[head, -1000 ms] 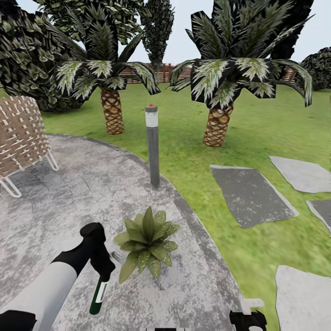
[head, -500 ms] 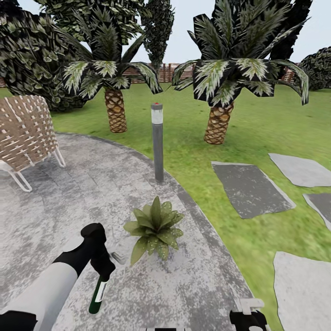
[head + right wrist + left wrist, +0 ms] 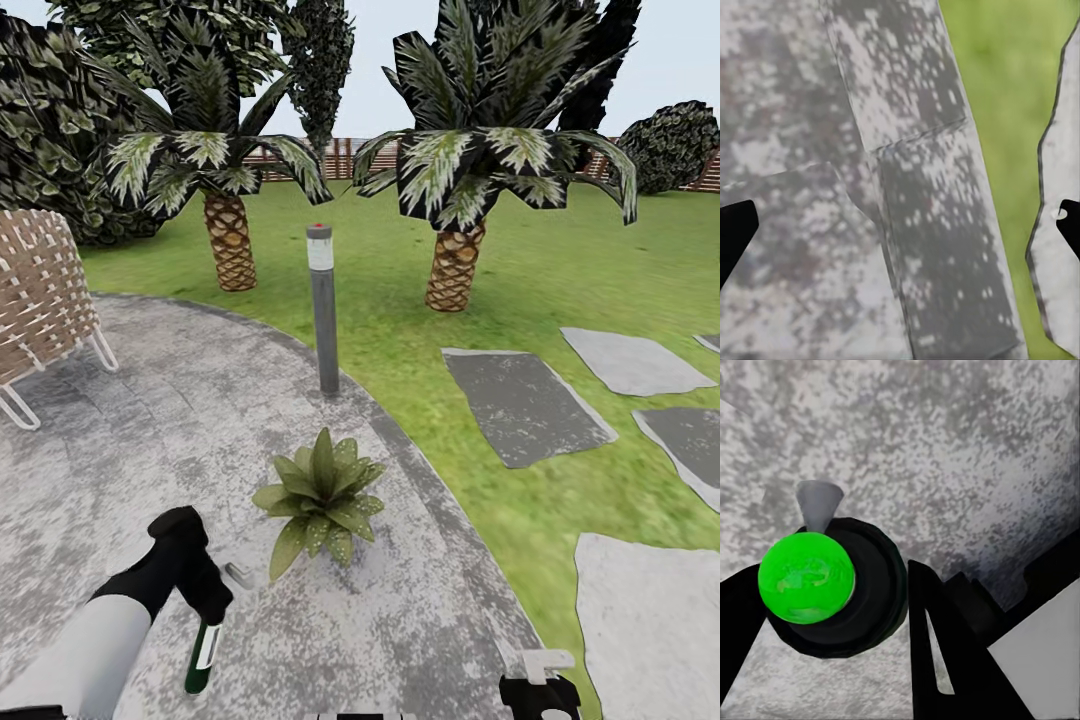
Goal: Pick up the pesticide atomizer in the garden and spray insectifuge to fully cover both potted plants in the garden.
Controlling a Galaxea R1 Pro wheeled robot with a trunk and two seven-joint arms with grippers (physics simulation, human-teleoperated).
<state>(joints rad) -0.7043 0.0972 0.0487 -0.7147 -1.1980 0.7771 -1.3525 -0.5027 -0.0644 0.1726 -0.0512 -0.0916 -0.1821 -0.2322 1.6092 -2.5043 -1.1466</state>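
My left gripper (image 3: 207, 606) is shut on the pesticide atomizer (image 3: 202, 656), a slim dark green bottle with a white label that hangs down below the fingers over the gravel patio. One potted plant (image 3: 318, 497), a low rosette of pointed green leaves with pale speckles, stands on the patio just right of and beyond that gripper. In the left wrist view the atomizer (image 3: 807, 577) shows end-on as a bright green disc in a dark body between the black fingers (image 3: 945, 652). My right gripper (image 3: 540, 688) sits low at the frame's bottom edge; in its wrist view the gripper (image 3: 902, 229) is open over paving.
A grey post lamp (image 3: 323, 310) stands at the patio edge behind the plant. A woven chair (image 3: 40, 300) is at the left. Two palms (image 3: 452, 262) and a lawn with stepping stones (image 3: 525, 405) lie beyond and to the right.
The whole view has shifted a little, so the scene sits further left. My left arm with the atomizer now shows lower and further left in the frame.
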